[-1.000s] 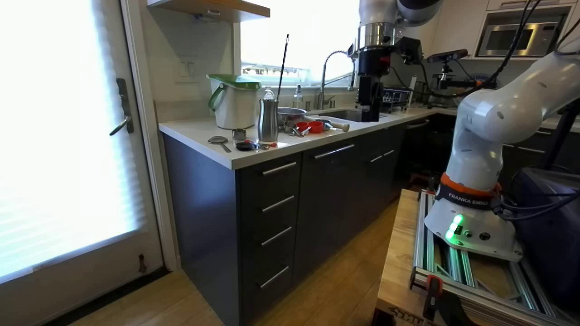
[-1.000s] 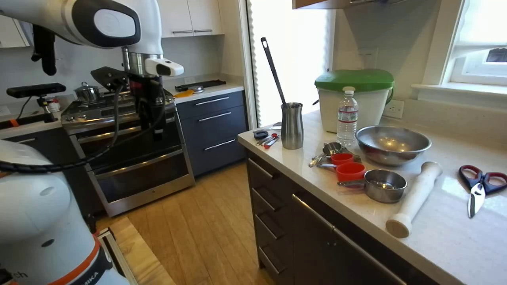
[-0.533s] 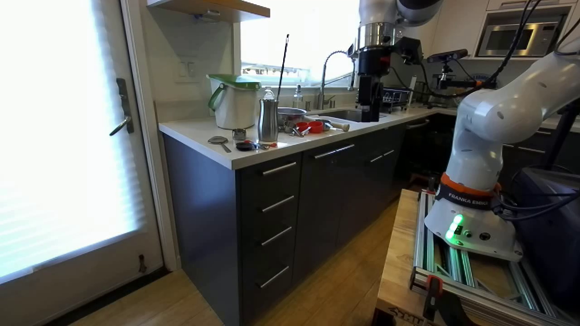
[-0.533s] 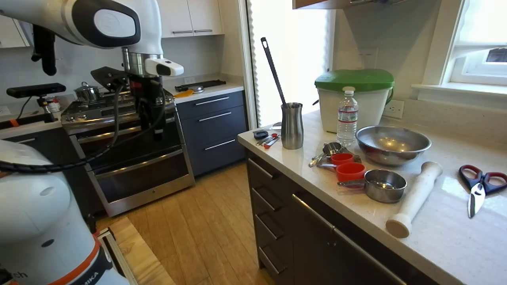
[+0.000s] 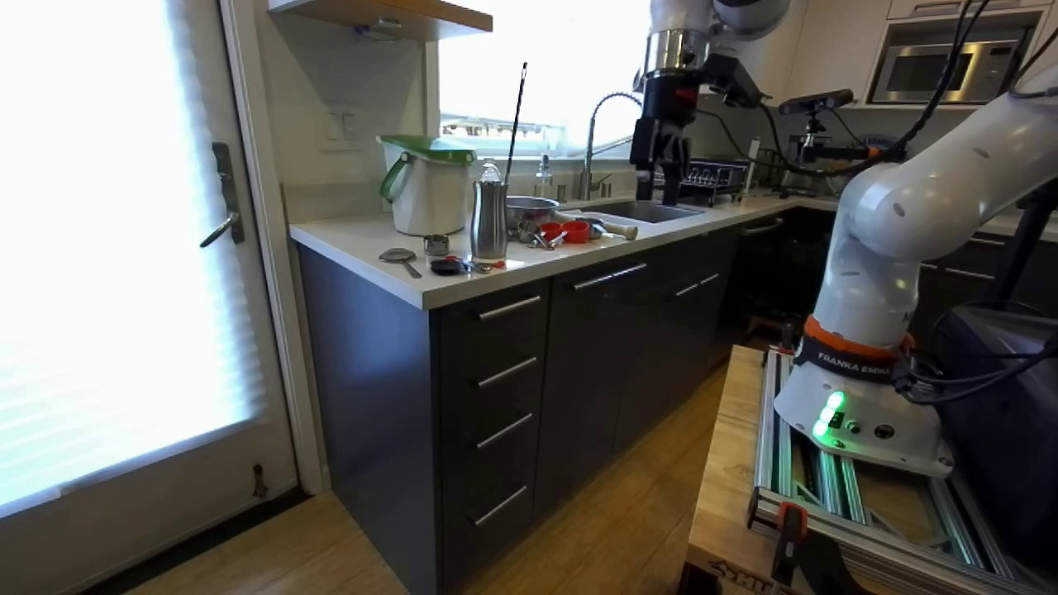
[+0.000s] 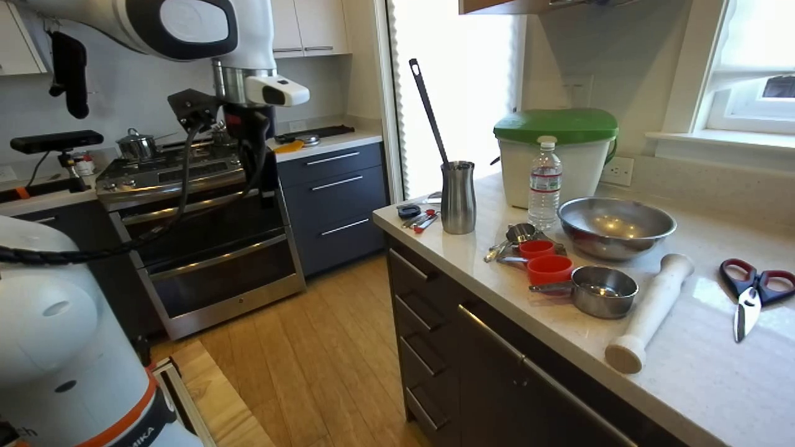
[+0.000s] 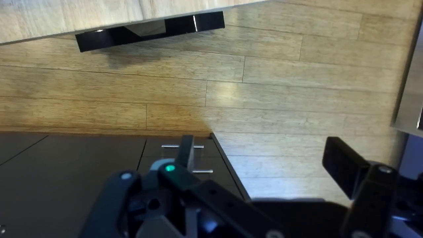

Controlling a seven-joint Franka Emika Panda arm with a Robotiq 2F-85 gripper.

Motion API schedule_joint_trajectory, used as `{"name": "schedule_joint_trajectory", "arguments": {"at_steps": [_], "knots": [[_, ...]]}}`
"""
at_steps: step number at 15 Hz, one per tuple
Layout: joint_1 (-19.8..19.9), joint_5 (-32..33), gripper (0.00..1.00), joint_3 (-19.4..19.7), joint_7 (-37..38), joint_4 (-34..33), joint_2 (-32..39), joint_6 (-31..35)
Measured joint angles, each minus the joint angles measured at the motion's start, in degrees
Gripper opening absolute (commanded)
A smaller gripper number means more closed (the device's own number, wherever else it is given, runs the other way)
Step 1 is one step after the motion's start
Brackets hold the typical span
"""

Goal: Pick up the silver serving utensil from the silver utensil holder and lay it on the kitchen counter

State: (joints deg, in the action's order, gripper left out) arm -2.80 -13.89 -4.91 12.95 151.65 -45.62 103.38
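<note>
Okay, claw (image 7: 263, 155): fingers (image 7: 345, 167) are standing well apart, bare floor (image 7: 297, 96) is showing between them; it's hanging in midair off the desk (image 6: 714, 385), well apart from the utensil holder (image 6: 458, 202).
Serving utensil (image 6: 428, 112): is standing in the holder, tilting; handle is sticking up well past the rim into free air, lower end is hiding inside.
Holder: is standing upright near the desk corner, front edge is running close by.
Corner side: small spoons (image 6: 427, 220) are lying between holder and corner.
Back side: bottle (image 6: 545, 186) and green-lidded white bin (image 6: 581, 164) are standing near, taking up that room.
Front edge: red cups (image 6: 549, 273) and a metal cup (image 6: 599, 304) are sitting near it; a wooden roller (image 6: 652, 312) is lying with one end just beside it.
Metal bowl (image 6: 612, 248): is sitting farther in, behind the red cups.
Scissors (image 6: 750, 292): are lying well in from the front edge.
Floor lane: is running between cabinet fronts (image 7: 76, 162) and the robot's wooden platform (image 7: 82, 15), leaving room around the claw.
</note>
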Motion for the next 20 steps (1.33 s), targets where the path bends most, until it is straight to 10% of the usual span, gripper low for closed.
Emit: {"name": "schedule_joint_trajectory", "arguments": {"at_steps": [20], "knots": [[13.8, -23.0, 1.00, 16.6, 14.8, -30.5, 36.2, -5.2]]}}
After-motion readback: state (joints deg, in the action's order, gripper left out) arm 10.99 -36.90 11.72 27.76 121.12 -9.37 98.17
